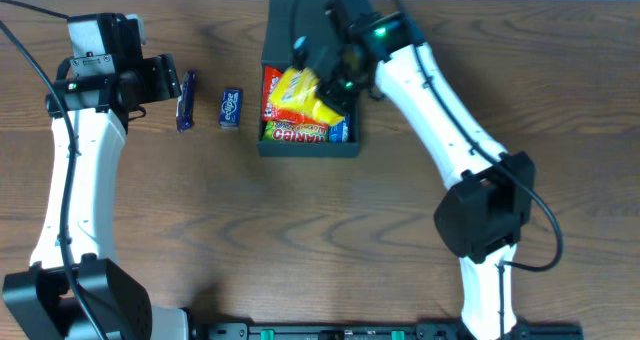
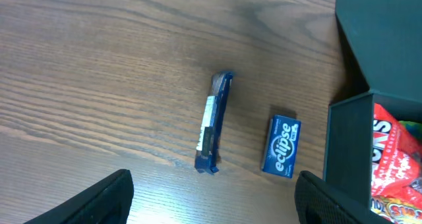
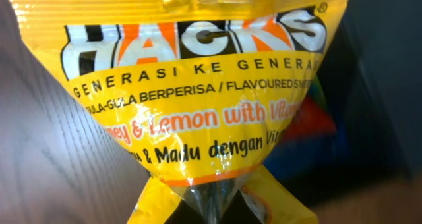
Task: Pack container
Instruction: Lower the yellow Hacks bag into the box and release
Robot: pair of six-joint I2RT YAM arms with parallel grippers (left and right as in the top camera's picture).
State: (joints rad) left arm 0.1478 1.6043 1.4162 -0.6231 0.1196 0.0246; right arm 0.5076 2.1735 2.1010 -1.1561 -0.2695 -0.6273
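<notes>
Wood table (image 1: 300,230) holds the green box (image 1: 310,148) at the back middle. Right gripper (image 1: 318,60) pinches the yellow bag (image 1: 310,95) just above it. Left gripper (image 1: 168,80), spread wide, sits beside the blue bar (image 1: 186,100).

Wood-grain table (image 1: 200,230) bearing dark teal container (image 1: 310,148), blue Eclipse pack (image 1: 231,108), slim blue bar (image 1: 186,100) alongside.

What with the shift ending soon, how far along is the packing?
Done: red packs lie in the box. In hand: the right hand holds a yellow bag over them, not yet released. Left: the blue bar and the gum pack lie on the table by the open left hand, and the lid is open.
</notes>
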